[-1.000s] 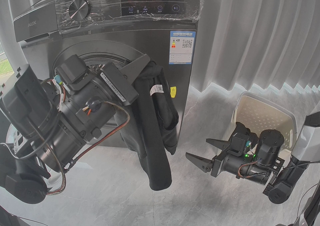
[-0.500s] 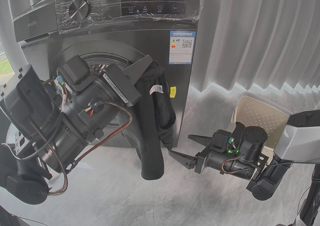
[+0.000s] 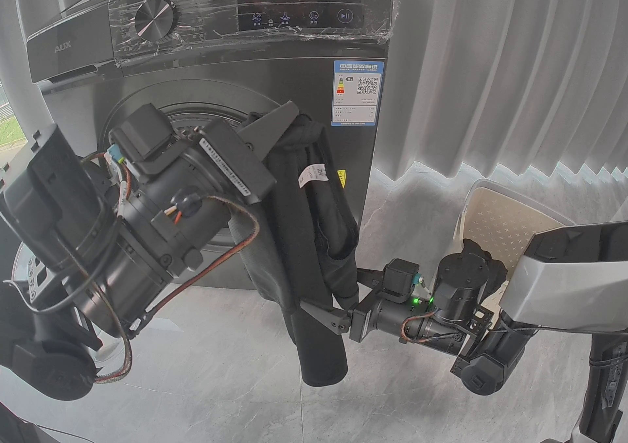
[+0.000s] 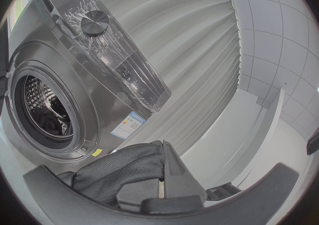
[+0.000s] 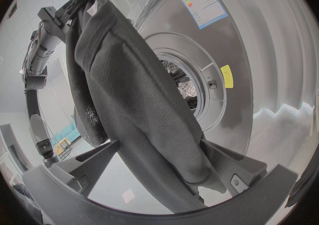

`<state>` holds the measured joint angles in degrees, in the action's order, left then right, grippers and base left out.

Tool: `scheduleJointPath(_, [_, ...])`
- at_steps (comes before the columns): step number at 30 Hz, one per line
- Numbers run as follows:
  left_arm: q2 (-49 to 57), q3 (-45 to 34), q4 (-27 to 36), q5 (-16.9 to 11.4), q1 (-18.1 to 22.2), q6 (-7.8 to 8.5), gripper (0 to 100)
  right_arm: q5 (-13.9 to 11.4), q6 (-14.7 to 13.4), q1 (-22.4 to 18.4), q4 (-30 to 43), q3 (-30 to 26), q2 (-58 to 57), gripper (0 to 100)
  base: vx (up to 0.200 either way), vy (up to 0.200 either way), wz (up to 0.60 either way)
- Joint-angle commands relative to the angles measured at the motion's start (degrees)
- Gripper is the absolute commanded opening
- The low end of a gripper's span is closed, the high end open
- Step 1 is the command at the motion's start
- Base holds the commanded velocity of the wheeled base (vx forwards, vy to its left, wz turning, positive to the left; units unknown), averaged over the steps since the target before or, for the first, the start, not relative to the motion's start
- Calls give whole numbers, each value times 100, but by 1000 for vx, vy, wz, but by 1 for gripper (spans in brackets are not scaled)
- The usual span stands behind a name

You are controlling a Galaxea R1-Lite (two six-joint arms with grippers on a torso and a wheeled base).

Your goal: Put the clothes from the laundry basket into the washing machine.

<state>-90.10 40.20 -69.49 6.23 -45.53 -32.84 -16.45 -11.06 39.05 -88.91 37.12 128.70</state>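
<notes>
A dark grey garment [image 3: 307, 235] with a white tag hangs in front of the washing machine [image 3: 261, 71], whose round drum opening [image 4: 46, 109] stands open. My left gripper [image 3: 290, 124] is shut on the garment's top edge, seen close up as knit cloth [image 4: 116, 172] pinched between the fingers [image 4: 176, 172]. My right gripper [image 3: 333, 297] is open low down, one finger on each side of the hanging cloth [image 5: 149, 112]. The drum [image 5: 182, 86] lies just behind the garment. The cream laundry basket [image 3: 510, 222] sits on the floor at the right, behind the right arm.
Pleated white curtains [image 3: 510, 52] hang behind and to the right of the machine. The grey tiled floor [image 3: 216, 366] is open in front of the machine. Something dark lies inside the drum [image 4: 50, 124].
My right gripper has moved left from beside the basket to the hanging garment, and its open fingers now straddle the cloth. The garment has swung a little; the left gripper has held its place.
</notes>
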Motion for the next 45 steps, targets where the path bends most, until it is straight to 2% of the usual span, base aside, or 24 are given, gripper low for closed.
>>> scheduleJointPath(1, [1,14,-4,1,0,-3,0,10,-11,86,-4,67,156,100,0,0,0])
scheduleJointPath(8, [45,66,-12,1,-70,-3,0,27,-19,112,-4,305,411,100,0,0,0])
scheduleJointPath(12, [45,84,-12,1,-96,-12,0,150,-37,121,5,612,499,100,0,0,0])
scheduleJointPath(20, [10,93,-74,1,-105,-12,0,159,-37,235,5,718,560,100,0,0,0])
scheduleJointPath(31, [19,102,-188,-8,-175,-12,0,177,-46,305,5,1157,824,100,0,0,0])
scheduleJointPath(36, [63,119,-223,-8,-263,-21,0,423,-107,297,5,1271,824,100,0,0,0])
scheduleJointPath(37, [54,119,-232,-8,-263,-21,0,423,-125,297,5,1271,824,0,0,0,0])
scheduleJointPath(41, [28,119,-241,-8,-210,-21,0,423,-151,305,-4,1201,789,0,0,0,0])
scheduleJointPath(45, [10,110,-241,-8,-167,-21,0,423,-107,358,-13,674,534,0,0,0,0])
